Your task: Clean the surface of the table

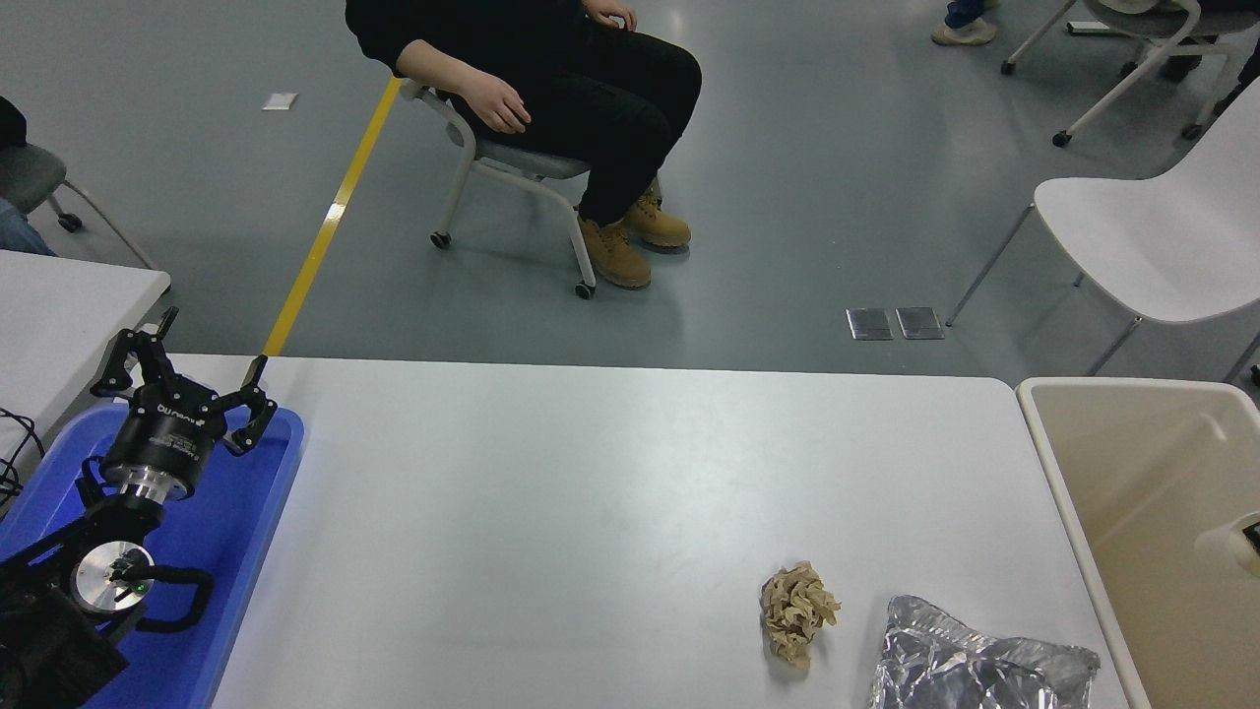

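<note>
smooth matte white worktop [551, 492] with rounded corners, filling the middle of the view, bearing a crumpled tan paper wad [795, 611] near its front right and, just beside it, a wrinkled silver foil bag [970, 665] cut off by the bottom edge. at the left, black left pincer [187, 379] released with fingers splayed, hanging over a glossy blue tray [251, 532]. at the right edge, a beige bin [1132, 463] partly out of frame, with a small pale blurred shape [1235, 537] too cropped to identify.

Left arm [69, 591]: black links, silver wrist collar, round silver joint cap (green light), looped black cable; black tool [182, 384] with white lettering.
</note>
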Controlling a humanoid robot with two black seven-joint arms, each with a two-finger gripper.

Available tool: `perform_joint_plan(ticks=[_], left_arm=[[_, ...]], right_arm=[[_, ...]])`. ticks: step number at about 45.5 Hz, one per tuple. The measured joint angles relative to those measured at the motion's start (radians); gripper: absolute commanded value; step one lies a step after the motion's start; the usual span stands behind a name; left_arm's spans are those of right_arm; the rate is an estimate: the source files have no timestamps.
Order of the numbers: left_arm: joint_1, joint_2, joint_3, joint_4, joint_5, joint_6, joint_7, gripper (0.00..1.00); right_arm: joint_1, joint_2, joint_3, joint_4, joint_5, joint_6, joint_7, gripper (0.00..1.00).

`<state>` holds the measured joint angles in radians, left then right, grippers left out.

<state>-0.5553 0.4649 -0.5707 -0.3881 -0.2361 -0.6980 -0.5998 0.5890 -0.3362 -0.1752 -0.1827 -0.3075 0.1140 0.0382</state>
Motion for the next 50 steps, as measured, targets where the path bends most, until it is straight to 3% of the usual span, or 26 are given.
perform_joint_plan(ticks=[50], left_arm=[[0.0,0.0,0.0,0.0,0.0,0.0,0.0,1.0]], right_arm=[[0.033,0.059,-0.003,0.0,-0.005,-0.031,-0.005,0.0]])
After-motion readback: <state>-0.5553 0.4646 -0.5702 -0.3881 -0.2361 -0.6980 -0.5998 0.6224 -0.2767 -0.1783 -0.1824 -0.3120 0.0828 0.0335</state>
